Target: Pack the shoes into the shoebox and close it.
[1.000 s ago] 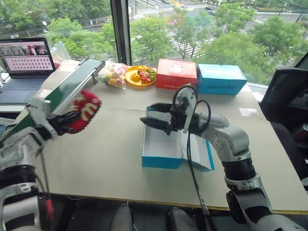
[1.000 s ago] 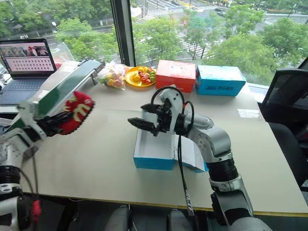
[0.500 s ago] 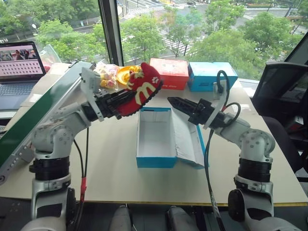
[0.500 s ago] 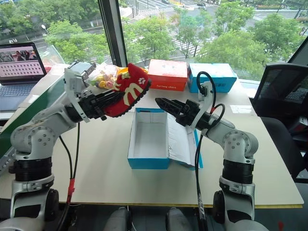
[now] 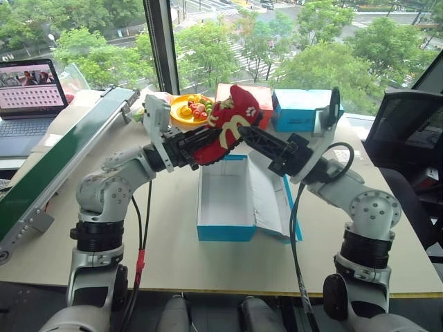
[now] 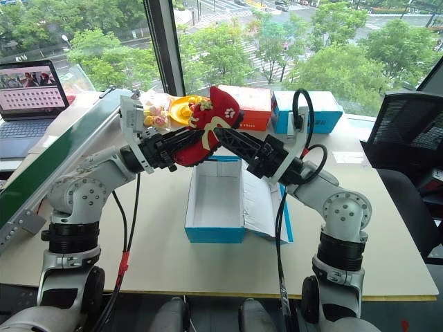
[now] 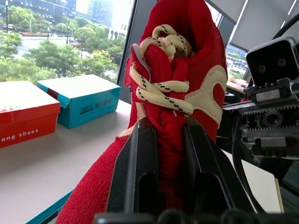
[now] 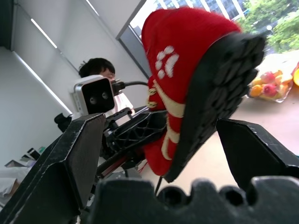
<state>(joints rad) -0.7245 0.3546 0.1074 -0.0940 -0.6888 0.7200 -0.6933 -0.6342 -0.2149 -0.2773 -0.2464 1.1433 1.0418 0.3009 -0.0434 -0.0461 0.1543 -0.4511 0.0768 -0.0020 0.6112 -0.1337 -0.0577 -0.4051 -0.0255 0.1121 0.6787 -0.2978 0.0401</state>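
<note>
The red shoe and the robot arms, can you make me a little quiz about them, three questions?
1. True or false: the left tool is shut on the red shoe.
2. Where is the shoe now? A) lying inside the blue shoebox B) held up in the air above it C) on the yellow plate
3. Fill in: the right tool has its fingers ____ on either side of the shoe's sole.

Key: 1 true; 2 B; 3 open
</note>
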